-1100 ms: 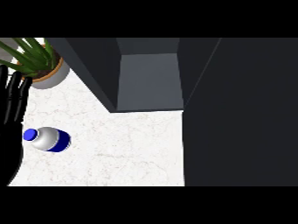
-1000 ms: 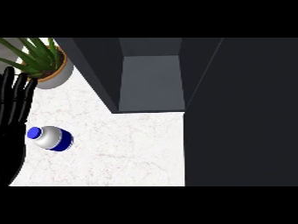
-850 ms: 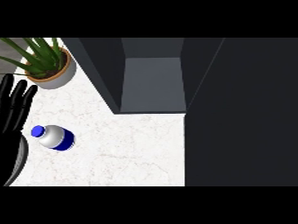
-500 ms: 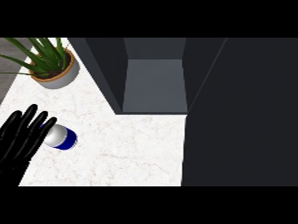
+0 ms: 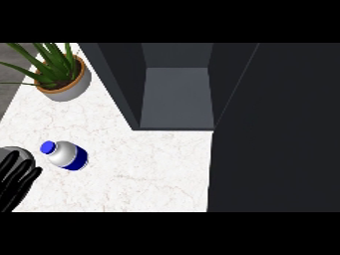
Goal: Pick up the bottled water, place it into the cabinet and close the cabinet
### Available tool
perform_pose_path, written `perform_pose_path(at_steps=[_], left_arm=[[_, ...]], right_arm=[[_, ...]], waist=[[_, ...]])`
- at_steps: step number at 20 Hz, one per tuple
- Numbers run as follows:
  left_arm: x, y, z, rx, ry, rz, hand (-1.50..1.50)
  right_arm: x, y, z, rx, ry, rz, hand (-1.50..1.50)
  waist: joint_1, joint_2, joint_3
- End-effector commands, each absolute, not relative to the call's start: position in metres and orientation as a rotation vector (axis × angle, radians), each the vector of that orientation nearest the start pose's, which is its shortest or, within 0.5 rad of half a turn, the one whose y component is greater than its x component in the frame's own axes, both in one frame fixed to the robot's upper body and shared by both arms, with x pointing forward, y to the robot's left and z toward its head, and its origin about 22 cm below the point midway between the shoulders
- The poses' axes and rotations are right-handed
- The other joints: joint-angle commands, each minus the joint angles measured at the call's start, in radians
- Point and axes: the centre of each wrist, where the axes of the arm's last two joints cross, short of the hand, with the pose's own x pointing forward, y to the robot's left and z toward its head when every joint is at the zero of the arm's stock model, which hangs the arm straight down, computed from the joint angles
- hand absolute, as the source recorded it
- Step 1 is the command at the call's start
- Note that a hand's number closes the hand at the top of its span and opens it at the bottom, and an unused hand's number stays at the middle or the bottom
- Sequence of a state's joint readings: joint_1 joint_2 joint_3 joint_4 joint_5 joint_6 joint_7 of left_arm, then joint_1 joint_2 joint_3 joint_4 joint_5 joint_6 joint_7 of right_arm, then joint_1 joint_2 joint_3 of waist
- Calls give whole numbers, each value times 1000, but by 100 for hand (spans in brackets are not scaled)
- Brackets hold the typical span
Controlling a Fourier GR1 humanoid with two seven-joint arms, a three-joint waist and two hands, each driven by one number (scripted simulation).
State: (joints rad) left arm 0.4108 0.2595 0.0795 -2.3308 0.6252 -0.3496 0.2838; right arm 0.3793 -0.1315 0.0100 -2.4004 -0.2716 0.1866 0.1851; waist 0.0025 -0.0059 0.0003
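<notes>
Down from the head view, the bottled water [image 5: 67, 155] stands upright on the white marble counter [image 5: 150, 169], its blue cap [image 5: 48, 146] pointing up. Just beside it, at the lower-left corner, the left hand [image 5: 7, 182] lies with its fingers straight and spread, holding nothing. Farther back, a potted plant [image 5: 61, 79] stands near the counter's far-left corner. The open cabinet [image 5: 176, 99] shows a bare grey interior, its dark door [image 5: 283, 129] filling the right side.
</notes>
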Motion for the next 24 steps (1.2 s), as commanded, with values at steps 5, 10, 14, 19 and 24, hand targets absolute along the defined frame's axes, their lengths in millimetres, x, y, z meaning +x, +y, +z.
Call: perform_pose_path(at_steps=[5,10,14,19,24], left_arm=[[89,289,154,-541,-1738,-200,-150],[94,286,158,-482,-1746,-155,-150],[82,286,162,-503,-1719,-187,-150],[87,296,153,-436,-1738,-126,-150],[97,307,153,-342,-1753,-44,-150]], right_arm=[[101,-258,164,242,-1908,82,-150],[87,-258,172,269,-1907,113,-150],[94,-261,164,235,-1899,103,-150],[88,-265,167,263,-1889,92,-150],[85,-273,166,262,-1886,123,-150]], waist=[[13,-5,-1],[-7,-5,0],[8,-5,0],[-3,-4,0],[-20,-2,1]])
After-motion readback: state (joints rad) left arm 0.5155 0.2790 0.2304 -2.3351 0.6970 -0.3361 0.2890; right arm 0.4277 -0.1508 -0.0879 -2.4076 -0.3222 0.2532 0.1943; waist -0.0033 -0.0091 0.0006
